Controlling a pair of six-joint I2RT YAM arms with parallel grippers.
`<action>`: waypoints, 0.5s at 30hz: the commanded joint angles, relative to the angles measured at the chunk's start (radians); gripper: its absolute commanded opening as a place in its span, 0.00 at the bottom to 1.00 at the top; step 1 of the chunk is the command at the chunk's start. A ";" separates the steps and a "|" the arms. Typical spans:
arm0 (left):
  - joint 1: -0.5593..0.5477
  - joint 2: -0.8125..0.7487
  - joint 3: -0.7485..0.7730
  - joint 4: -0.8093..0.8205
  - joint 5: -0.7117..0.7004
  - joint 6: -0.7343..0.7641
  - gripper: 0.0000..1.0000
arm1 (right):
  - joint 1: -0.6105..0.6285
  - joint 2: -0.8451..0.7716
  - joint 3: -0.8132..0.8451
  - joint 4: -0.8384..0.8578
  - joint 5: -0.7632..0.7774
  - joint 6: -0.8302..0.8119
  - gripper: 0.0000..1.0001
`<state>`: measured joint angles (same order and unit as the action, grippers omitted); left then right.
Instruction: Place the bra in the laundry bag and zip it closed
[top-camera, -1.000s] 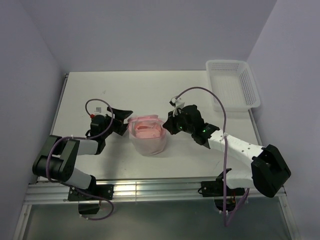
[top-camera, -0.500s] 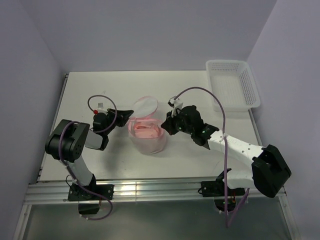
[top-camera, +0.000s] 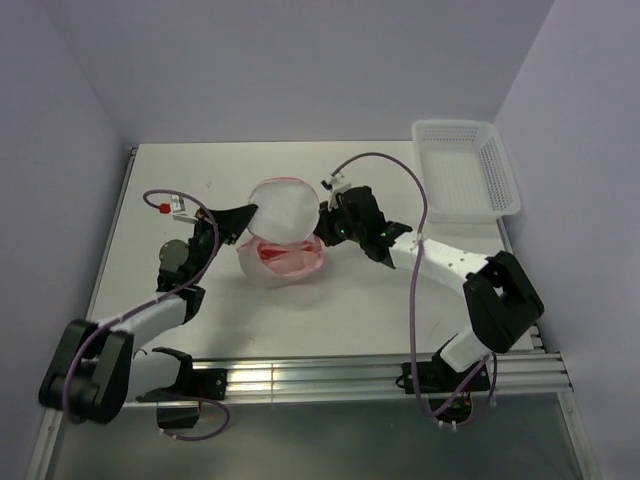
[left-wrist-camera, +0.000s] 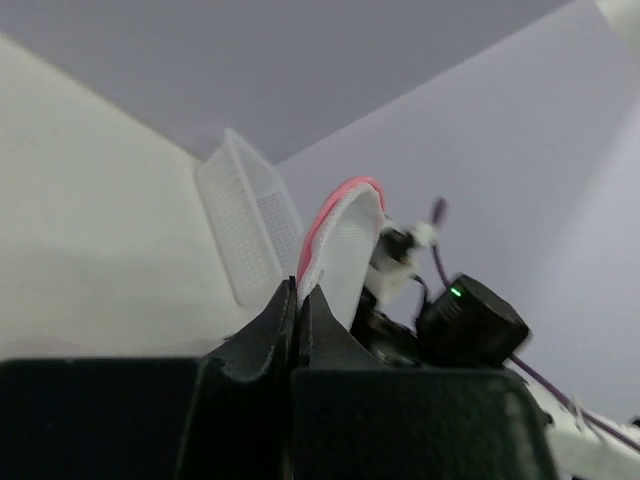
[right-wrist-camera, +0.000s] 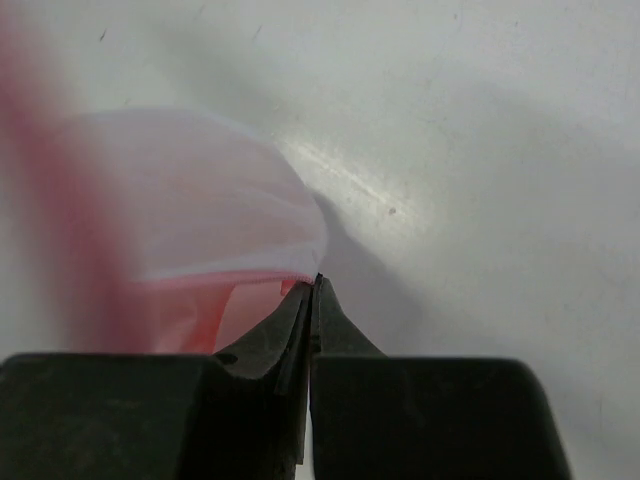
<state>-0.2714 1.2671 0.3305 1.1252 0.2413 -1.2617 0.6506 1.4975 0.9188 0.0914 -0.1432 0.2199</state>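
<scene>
The laundry bag (top-camera: 281, 268) sits mid-table with its round mesh lid (top-camera: 283, 208) standing upright. The pink bra (top-camera: 286, 254) lies inside the bag's body. My left gripper (top-camera: 251, 213) is shut on the lid's pink rim; in the left wrist view the jaws (left-wrist-camera: 298, 290) pinch that rim, and the lid (left-wrist-camera: 348, 240) rises above them. My right gripper (top-camera: 323, 224) is shut on the bag's right edge. In the right wrist view its tips (right-wrist-camera: 313, 284) clamp the pink rim where the whitish mesh (right-wrist-camera: 200, 200) meets pink fabric (right-wrist-camera: 190, 320).
A white lattice basket (top-camera: 466, 167) stands at the back right corner, also seen as the basket (left-wrist-camera: 243, 225) in the left wrist view. Lilac walls close in the table on three sides. The right arm's cable (top-camera: 400, 190) arcs over the table.
My left gripper shut on the bag's lid rim and lifted the lid upright. The bag shifted slightly left and back. The right gripper stayed shut and followed toward the back left.
</scene>
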 joint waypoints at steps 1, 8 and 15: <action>-0.057 -0.197 -0.013 -0.151 -0.074 0.228 0.00 | -0.026 0.061 0.141 -0.002 -0.004 0.004 0.00; -0.161 -0.363 -0.067 -0.359 -0.195 0.389 0.00 | -0.072 0.147 0.264 -0.021 -0.148 0.088 0.11; -0.167 -0.374 -0.073 -0.481 -0.387 0.351 0.00 | -0.095 0.162 0.318 -0.126 -0.263 0.136 0.56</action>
<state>-0.4309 0.8948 0.2588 0.7036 -0.0383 -0.9230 0.5632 1.6730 1.1854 0.0055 -0.3557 0.3298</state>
